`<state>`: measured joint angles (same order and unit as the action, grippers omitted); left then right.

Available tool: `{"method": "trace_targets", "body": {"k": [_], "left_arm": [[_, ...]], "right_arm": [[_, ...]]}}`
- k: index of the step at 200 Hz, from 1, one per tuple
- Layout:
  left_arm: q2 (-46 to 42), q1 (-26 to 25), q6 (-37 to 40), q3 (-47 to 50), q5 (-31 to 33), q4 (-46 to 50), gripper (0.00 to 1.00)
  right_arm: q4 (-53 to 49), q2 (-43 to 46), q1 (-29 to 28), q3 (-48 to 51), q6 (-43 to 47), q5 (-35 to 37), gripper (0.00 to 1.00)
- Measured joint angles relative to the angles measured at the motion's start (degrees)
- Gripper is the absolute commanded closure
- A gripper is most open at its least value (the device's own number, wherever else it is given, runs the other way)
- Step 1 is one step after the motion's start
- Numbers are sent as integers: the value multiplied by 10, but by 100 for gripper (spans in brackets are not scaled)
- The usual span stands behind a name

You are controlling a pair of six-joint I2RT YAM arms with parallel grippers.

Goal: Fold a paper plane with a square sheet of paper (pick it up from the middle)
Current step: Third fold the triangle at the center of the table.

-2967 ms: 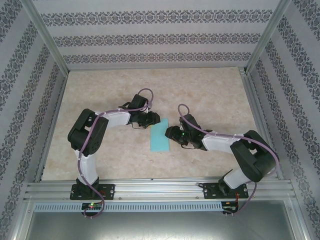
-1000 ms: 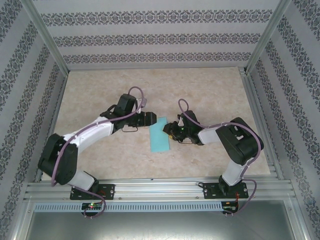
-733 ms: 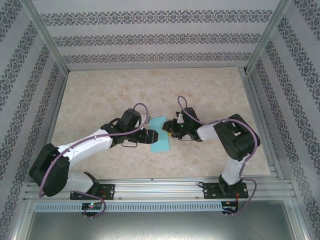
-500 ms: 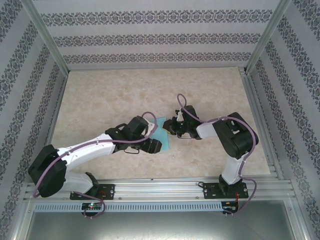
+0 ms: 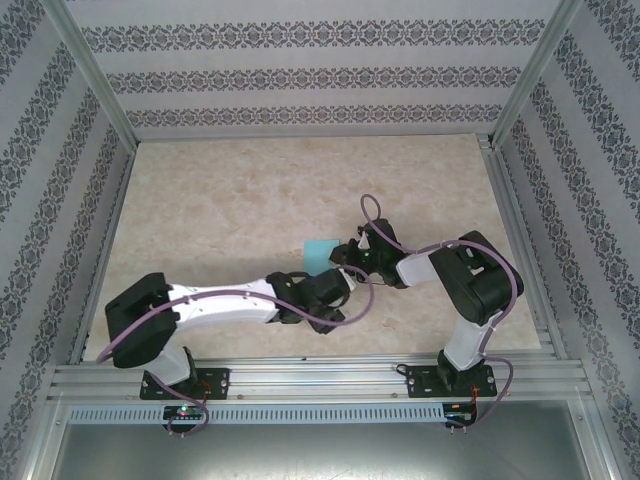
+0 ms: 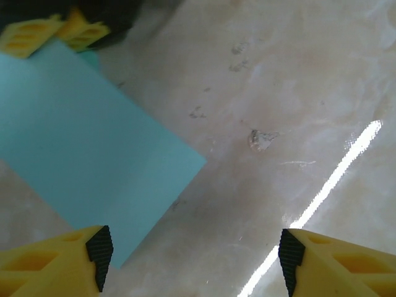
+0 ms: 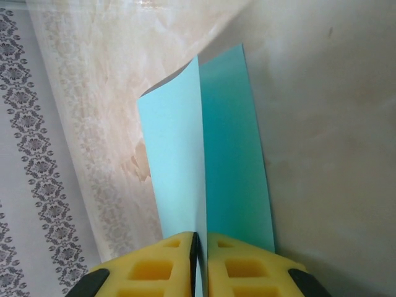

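The square sheet of paper is teal and lies folded to a narrow strip at mid table. In the right wrist view the sheet of paper stands up from the surface as two leaves, one pale and one darker. My right gripper is shut on its near edge, and from above the right gripper sits at the strip's right side. My left gripper reaches across just in front of the paper. In its own view the left gripper is open and empty above bare table, the paper to its upper left.
The marbled tabletop is walled by patterned panels, with aluminium rails along the near edge. The left arm lies low across the front of the table. A small scuff marks the surface.
The left arm swung from the paper's left side round to its near side and opened wider. The right gripper closed on the paper's edge and stayed there.
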<state>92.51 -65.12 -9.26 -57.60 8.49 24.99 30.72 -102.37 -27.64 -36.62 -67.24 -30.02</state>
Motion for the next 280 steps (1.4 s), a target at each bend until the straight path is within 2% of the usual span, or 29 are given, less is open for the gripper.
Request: {"method": "trace_targets", "body": {"k": [27, 79, 132, 157, 229, 259, 280], "left_arm": [[36, -27, 35, -4, 52, 2, 23], [66, -39, 65, -6, 129, -3, 23], [109, -39, 76, -28, 163, -21, 29], [117, -39, 76, -31, 177, -33, 37], [118, -39, 72, -34, 192, -45, 90], [110, -38, 67, -34, 179, -47, 100], [94, -35, 64, -33, 159, -47, 100]], "right_arm": [[6, 0, 0, 0, -7, 0, 86], [44, -12, 0, 0, -30, -1, 86], [47, -14, 0, 0, -31, -1, 85], [46, -14, 0, 0, -31, -1, 84], [-8, 5, 0, 0, -11, 2, 76], [-33, 23, 1, 0, 4, 7, 76], [-52, 35, 2, 0, 16, 8, 75]]}}
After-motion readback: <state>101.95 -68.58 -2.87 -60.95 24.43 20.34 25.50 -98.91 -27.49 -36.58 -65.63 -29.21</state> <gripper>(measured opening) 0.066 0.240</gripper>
